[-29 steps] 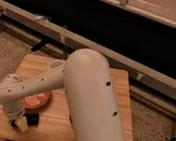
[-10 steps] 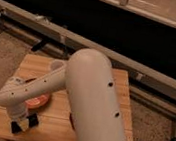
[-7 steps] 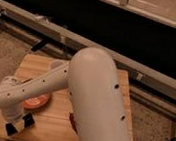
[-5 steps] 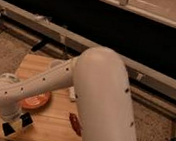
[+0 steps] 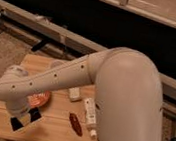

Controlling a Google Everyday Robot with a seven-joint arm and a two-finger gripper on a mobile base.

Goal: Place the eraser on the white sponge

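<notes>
Shifted rightward, the arm (image 5: 122,101) uncovers the sponge (image 5: 75,94); the gripper (image 5: 25,120) hangs over the bench (image 5: 53,131) beside the bowl (image 5: 40,99), fingers closed, apparently on the eraser (image 5: 35,115).

A wooden table (image 5: 56,133) is standing on speckled carpet (image 5: 1,56), with a grey rail (image 5: 29,18) running below a dark wall (image 5: 91,12).
</notes>
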